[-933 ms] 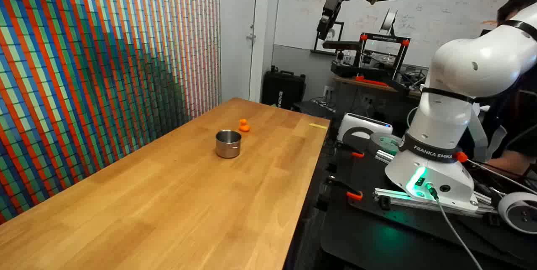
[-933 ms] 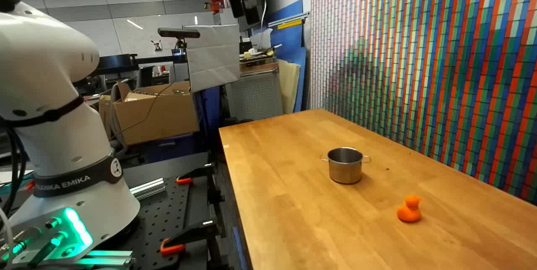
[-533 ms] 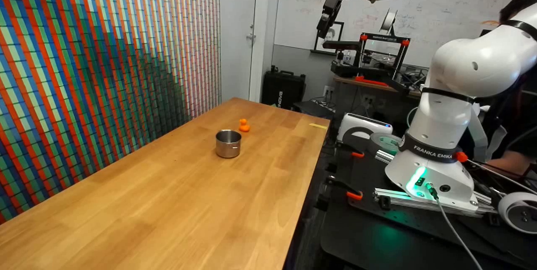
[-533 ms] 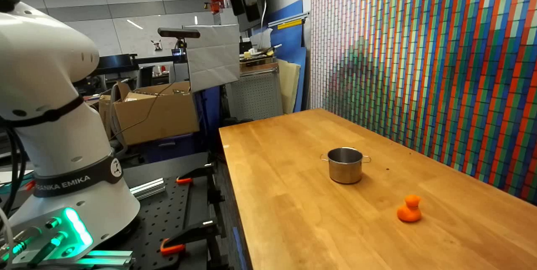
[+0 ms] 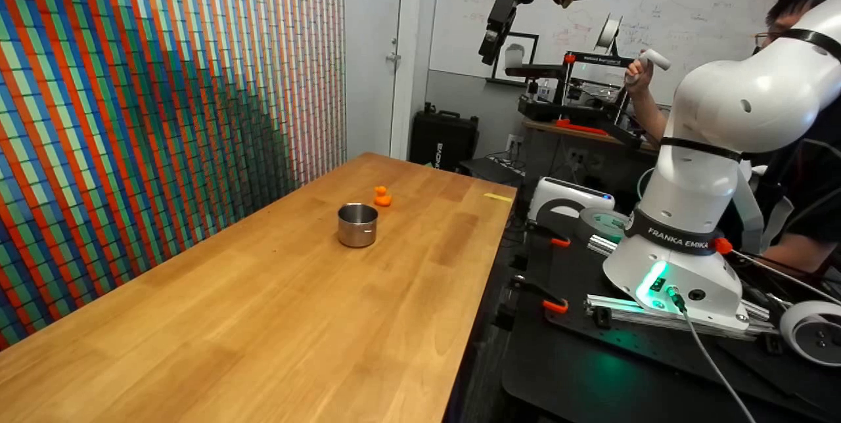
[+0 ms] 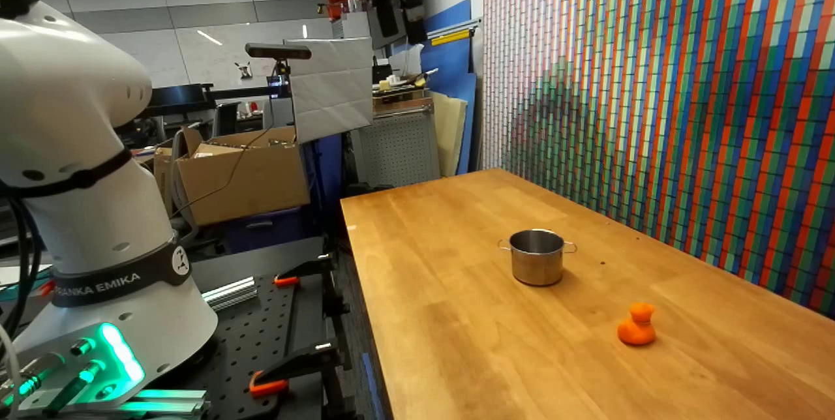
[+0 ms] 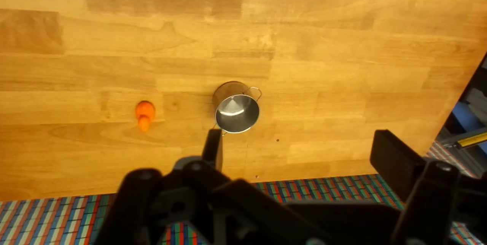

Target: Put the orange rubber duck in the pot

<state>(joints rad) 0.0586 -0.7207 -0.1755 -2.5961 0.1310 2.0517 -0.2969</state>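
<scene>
The orange rubber duck [image 5: 382,197] stands upright on the wooden table in both exterior views [image 6: 637,325]. It also shows at the left of the wrist view [image 7: 145,115]. The pot [image 5: 357,226], a small round steel pot with thin wire handles, stands upright a little way from the duck [image 6: 537,258]. In the wrist view the pot [image 7: 236,112] shows part of its inside, with nothing seen in it. My gripper [image 7: 299,138] is open and empty, its fingers wide apart. It hangs high above the table in both exterior views [image 5: 489,55] [image 6: 402,30], touching neither thing.
The wooden table [image 5: 263,318] runs along a wall with a coloured striped covering [image 5: 197,81]. Black clamps [image 6: 293,368] with orange ends stand at the robot's mount beside the table edge. A yellow strip [image 5: 497,198] lies near the table's corner. A person [image 5: 805,213] is behind the arm.
My gripper has moved a little, leftward in one exterior view and rightward in another, still high up and empty. The person's hand with a white controller has come up. Duck and pot have not moved.
</scene>
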